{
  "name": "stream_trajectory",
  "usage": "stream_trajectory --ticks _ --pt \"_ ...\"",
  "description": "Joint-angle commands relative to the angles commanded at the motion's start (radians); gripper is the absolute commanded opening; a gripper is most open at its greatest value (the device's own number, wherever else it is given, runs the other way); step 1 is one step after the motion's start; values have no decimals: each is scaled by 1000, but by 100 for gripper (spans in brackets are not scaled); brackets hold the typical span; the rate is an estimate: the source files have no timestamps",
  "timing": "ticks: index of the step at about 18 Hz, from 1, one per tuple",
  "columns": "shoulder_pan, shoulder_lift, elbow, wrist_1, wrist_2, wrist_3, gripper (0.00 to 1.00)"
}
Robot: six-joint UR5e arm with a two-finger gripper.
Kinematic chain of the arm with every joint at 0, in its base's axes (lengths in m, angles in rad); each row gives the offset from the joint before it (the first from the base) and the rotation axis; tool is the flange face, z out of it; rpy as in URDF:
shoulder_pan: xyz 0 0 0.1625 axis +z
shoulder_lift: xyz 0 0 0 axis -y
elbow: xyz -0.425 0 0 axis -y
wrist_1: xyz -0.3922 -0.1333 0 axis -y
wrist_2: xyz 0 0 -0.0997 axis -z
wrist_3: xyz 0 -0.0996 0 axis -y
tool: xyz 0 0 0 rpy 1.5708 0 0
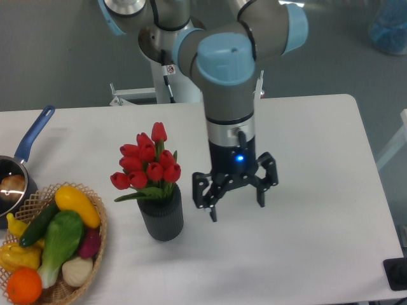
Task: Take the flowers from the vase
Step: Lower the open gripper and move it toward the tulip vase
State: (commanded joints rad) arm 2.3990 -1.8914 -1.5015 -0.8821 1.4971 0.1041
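The flowers point(147, 164), a bunch of red tulips with green leaves, stand upright in the vase point(161, 217), a small dark grey ribbed cylinder left of the table's middle. My gripper point(236, 204) hangs from the arm just right of the vase, well above the height of its mouth. Its fingers are spread wide and hold nothing. It does not touch the vase or the flowers.
A wicker basket point(95, 240) with toy vegetables and fruit sits at the front left, close to the vase. A blue-handled saucepan point(25, 152) lies at the left edge. The robot's base column point(172, 70) stands behind the table.
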Motion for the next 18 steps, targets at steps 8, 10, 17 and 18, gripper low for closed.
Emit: stream_trajectory --ticks 8,10,17,18 --pt "185 120 -149 -6 -242 570 100" --pt "218 123 -183 -11 -302 737 100" --pt "236 124 -249 -12 -386 1131 100" --pt "242 118 -252 -15 -417 1207 100"
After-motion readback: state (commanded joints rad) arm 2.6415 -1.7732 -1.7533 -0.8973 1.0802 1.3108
